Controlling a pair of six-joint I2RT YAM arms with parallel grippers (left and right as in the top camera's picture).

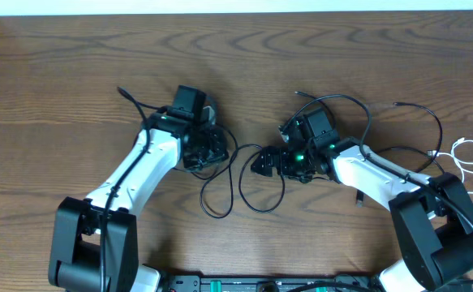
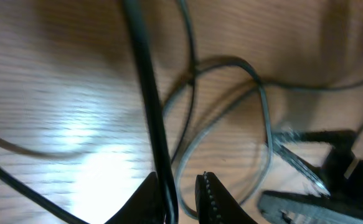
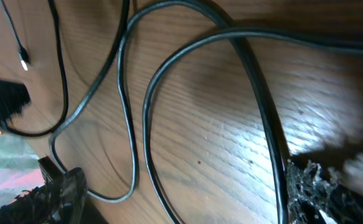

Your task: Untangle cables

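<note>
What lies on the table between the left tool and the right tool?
Loops of thin black cables lie between the left tool and the right tool, on the wood; the overhead view shows this.

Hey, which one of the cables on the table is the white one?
The white cable, curled at the far right edge of the overhead view. The other cables, around and between the two arms, are all black.

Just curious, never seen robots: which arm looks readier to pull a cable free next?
Left, probably: the left end effector is only part open, while the right end effector stands wide open, gripping nothing.
</note>
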